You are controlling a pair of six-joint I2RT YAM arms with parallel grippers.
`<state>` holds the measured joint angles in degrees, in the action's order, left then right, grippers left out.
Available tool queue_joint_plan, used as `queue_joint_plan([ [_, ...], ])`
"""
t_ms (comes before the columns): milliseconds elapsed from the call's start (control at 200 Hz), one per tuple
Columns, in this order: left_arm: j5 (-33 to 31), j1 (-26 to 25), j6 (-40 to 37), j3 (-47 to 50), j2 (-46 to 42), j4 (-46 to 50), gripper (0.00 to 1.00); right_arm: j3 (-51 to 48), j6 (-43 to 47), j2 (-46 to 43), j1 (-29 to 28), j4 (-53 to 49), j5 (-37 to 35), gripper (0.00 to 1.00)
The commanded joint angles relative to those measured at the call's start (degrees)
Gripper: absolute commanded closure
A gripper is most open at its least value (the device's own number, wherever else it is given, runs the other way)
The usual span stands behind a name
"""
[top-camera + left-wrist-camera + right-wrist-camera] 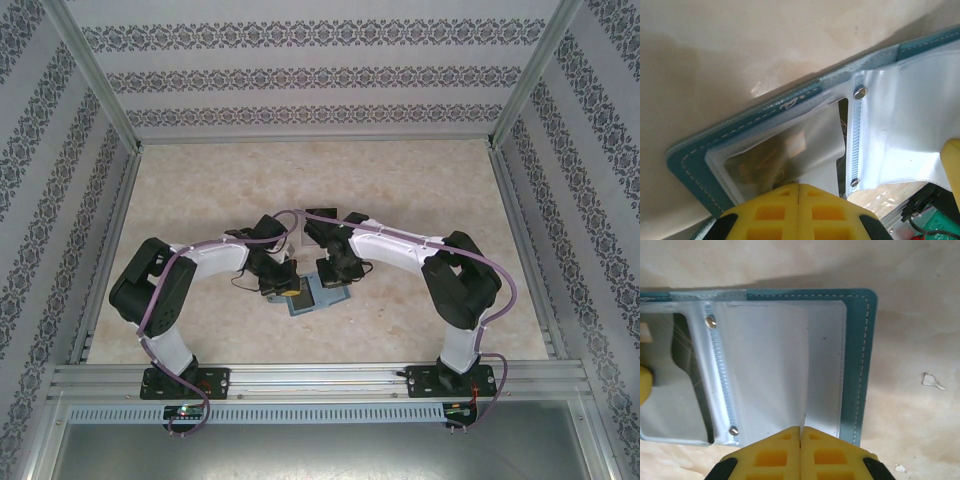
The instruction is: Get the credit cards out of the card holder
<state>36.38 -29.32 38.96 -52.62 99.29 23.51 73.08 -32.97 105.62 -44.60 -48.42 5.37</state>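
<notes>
The teal card holder (312, 303) lies open on the table between the two arms, its pale inside up. My left gripper (798, 185) is shut, its tips against the frosted pocket on the holder's (690, 162) left half. A dark credit card (752, 162) with a gold chip shows through that pocket. My right gripper (801, 429) is shut on the near edge of a thin pale leaf (765, 365), which stands up from the right half of the holder (860, 365). I cannot tell whether that leaf is a card or a pocket sheet.
The beige tabletop (420, 190) stretches behind and to both sides of the holder. Metal frame rails (320, 375) run along the near edge, and patterned walls close in the sides and back. The arms' elbows (150, 285) (460, 280) stand out to left and right.
</notes>
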Motion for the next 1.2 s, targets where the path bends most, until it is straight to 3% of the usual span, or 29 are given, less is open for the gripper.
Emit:
queue_joint_plan([
  [0,-4.4,-0.4,-2.8,-1.2,1.6,5.4,1.00,-2.2,1.3,-0.6,1.0,-2.3,-3.1,0.94],
  [120,-4.8,-0.5,-3.4,-1.9,1.5,6.2,1.00,-3.5,0.9,-0.1,1.2,-2.0,-3.7,0.93],
  [275,-4.4,-0.5,-3.1,-2.1,0.7,6.1,1.00,-3.7,0.4,-0.4,1.2,-3.0,-5.2,0.80],
  [585,-4.6,-0.4,-2.7,-2.3,-0.4,6.1,1.00,-2.8,-0.2,-4.5,1.5,-5.3,-7.2,0.78],
  [984,-4.0,-0.5,-2.2,-2.7,-1.6,5.9,0.98,-1.5,-2.9,-9.1,1.0,2.7,4.2,0.78],
  [1194,-2.6,-0.5,-1.9,-4.3,-1.8,5.7,0.98,-2.4,-3.5,-9.3,1.0,4.1,5.6,0.78],
])
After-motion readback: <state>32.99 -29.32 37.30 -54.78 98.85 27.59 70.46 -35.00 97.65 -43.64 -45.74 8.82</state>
